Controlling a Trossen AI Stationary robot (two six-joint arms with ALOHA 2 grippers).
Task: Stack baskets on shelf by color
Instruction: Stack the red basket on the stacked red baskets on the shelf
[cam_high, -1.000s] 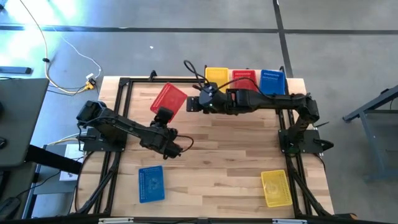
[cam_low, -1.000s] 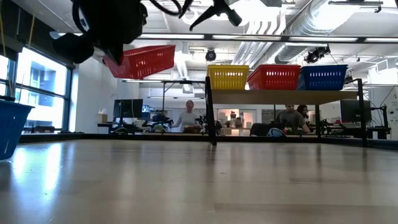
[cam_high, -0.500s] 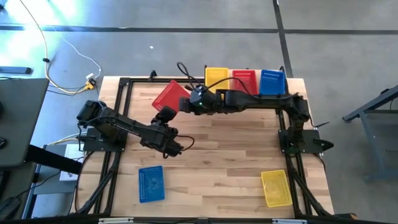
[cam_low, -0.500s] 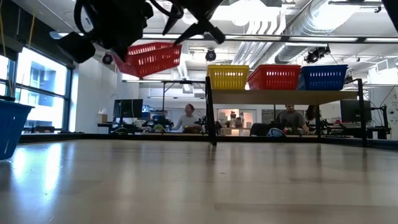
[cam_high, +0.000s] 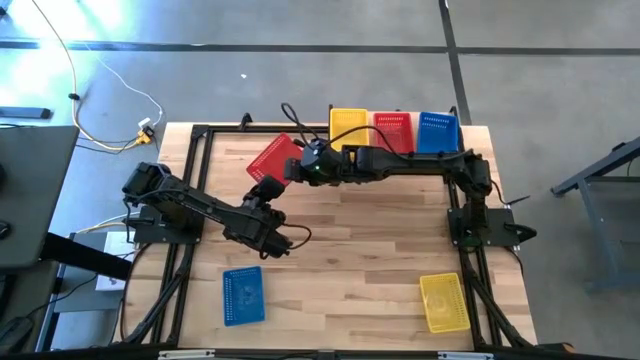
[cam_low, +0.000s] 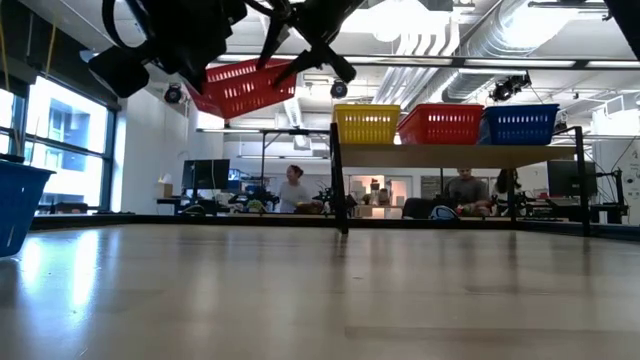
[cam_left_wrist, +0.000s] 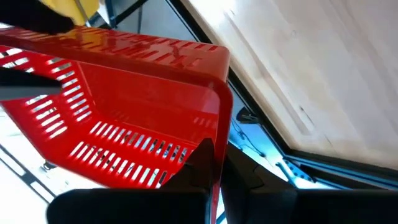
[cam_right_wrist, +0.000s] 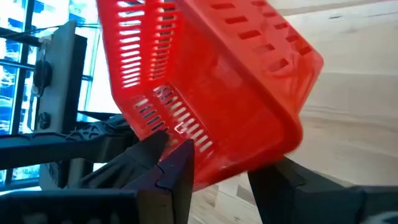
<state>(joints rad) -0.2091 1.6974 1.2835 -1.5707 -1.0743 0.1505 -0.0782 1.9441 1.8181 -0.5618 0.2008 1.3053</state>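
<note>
Above the table's far left we see the left gripper (cam_high: 262, 190) clamped on the rim of a tilted red perforated plastic basket (cam_high: 272, 157), held aloft; right gripper (cam_high: 296, 166) straddles its opposite end, fingers spread; light wooden shelf (cam_low: 470, 156) stands further right.

Red basket (cam_left_wrist: 124, 118) (tilted, slotted wall showing) pinched at its rim between dark fingers (cam_left_wrist: 202, 165).
</note>
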